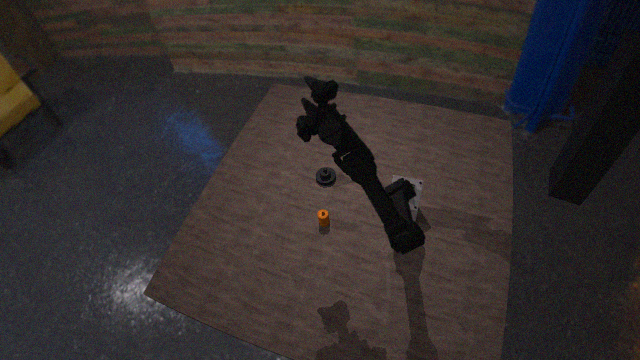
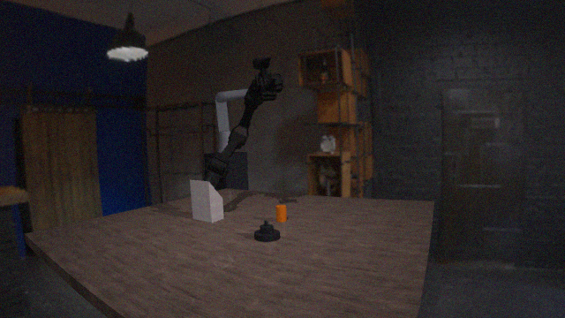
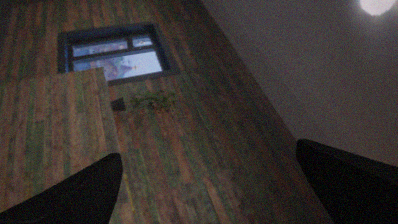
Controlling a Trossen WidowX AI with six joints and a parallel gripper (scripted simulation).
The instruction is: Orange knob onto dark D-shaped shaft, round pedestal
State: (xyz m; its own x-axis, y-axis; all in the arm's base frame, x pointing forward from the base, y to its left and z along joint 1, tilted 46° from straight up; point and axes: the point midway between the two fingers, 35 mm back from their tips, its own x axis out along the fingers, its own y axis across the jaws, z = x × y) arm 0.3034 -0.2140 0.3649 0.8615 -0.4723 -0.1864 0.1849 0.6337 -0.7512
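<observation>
pincer (image 1: 306,105) (image 2: 267,84) (image 3: 210,154) released, high at upper middle, likely for a fresh approach; orange knob (image 1: 323,218) (image 2: 281,213) upright on desk (image 1: 260,250) (image 2: 335,247), lower middle from above, apart from pedestal (image 1: 326,177) (image 2: 267,235), presumably awaiting pickup

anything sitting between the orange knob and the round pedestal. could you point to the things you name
Nothing stands between the orange knob (image 1: 323,220) (image 2: 281,213) and the round pedestal (image 1: 321,182) (image 2: 267,236); the top view shows only bare tabletop (image 1: 324,198) along that stretch.
</observation>
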